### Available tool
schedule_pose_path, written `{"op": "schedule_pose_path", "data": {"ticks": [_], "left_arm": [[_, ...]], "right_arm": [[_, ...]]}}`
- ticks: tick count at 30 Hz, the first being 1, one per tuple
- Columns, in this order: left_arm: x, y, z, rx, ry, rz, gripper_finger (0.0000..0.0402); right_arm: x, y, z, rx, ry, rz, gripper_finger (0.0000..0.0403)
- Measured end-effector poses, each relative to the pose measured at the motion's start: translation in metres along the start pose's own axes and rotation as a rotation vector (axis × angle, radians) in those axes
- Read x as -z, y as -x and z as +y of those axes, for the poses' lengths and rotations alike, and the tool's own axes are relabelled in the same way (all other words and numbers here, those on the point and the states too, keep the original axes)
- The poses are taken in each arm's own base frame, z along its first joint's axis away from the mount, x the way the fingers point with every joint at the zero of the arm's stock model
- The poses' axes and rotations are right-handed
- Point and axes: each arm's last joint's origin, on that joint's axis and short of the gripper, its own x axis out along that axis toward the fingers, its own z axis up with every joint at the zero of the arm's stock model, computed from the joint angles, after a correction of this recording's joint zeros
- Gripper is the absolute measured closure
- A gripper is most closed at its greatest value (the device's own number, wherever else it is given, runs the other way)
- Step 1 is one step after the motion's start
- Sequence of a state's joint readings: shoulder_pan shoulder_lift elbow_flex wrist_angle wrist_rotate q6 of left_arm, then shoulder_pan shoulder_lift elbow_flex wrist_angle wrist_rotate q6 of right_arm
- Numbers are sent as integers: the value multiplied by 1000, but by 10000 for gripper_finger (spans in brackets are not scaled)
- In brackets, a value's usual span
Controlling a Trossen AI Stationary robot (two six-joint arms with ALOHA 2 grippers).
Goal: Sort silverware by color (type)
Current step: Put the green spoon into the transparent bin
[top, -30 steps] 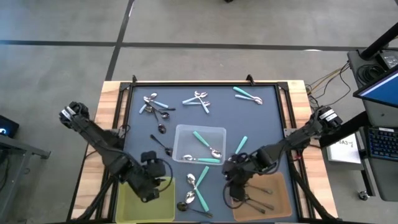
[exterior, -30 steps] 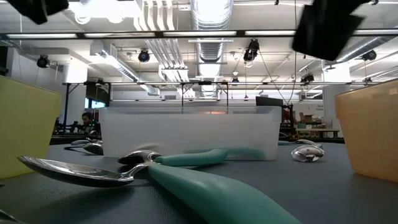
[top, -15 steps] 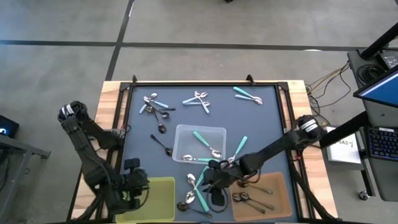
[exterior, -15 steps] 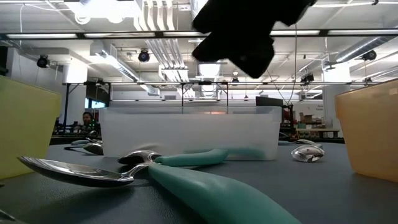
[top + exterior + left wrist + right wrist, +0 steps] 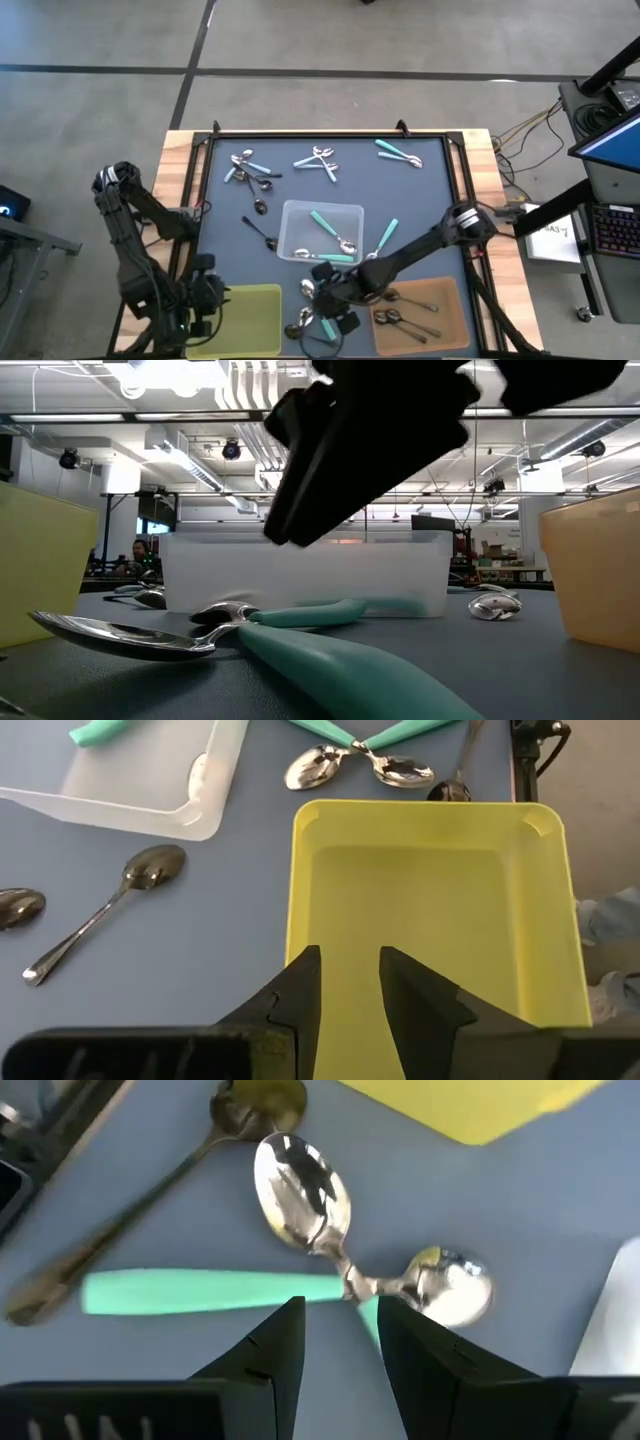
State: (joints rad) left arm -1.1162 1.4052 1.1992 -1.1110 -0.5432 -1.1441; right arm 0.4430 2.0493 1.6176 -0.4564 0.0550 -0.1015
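Observation:
Small spoons lie scattered on the dark mat. In the right wrist view, two teal-handled spoons (image 5: 300, 1190) cross each other at their necks, and an all-metal spoon (image 5: 150, 1190) lies beside them. My right gripper (image 5: 340, 1330) hovers open just above the crossing, between the yellow bin and the brown bin; in the high view the right gripper (image 5: 335, 302) covers part of this group. The low view shows a teal spoon (image 5: 330, 660) lying flat under it. My left gripper (image 5: 350, 985) is open and empty, at the yellow bin's (image 5: 250, 320) left side.
The clear bin (image 5: 350, 212) holds teal spoons. The brown bin (image 5: 450, 300) holds all-metal spoons (image 5: 400, 318). More spoons lie near the far edge (image 5: 320, 160), (image 5: 245, 165), (image 5: 400, 153), and dark ones (image 5: 258, 232) left of the clear bin. A raised frame rims the mat.
My right gripper has swung from above the brown bin toward the table's left and now hangs over the teal spoons between the bins. My left gripper has drawn back from over the yellow bin toward the table's left edge.

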Motion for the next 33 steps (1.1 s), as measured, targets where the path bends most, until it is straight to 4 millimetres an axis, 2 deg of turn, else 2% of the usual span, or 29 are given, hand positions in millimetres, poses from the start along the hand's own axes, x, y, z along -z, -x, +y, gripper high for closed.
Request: {"op": "schedule_pose_path", "data": {"ticks": [6,13,20,27,33], "left_arm": [[4,2,-1,3,28,3,314],[5,3,-2,6,67,4,314],[5,3,-1,-3,98,2,314],[5,2,0,-16,123,-27,314],[5,2,1,-22,134,-32,314]], "right_arm": [[-3,-15,-11,12,9,23,284],[5,-19,-23,18,3,80,284],[13,-20,-24,7,11,156,284],[16,-25,-25,-4,119,174,284],[19,-32,-25,-2,86,181,285]]}}
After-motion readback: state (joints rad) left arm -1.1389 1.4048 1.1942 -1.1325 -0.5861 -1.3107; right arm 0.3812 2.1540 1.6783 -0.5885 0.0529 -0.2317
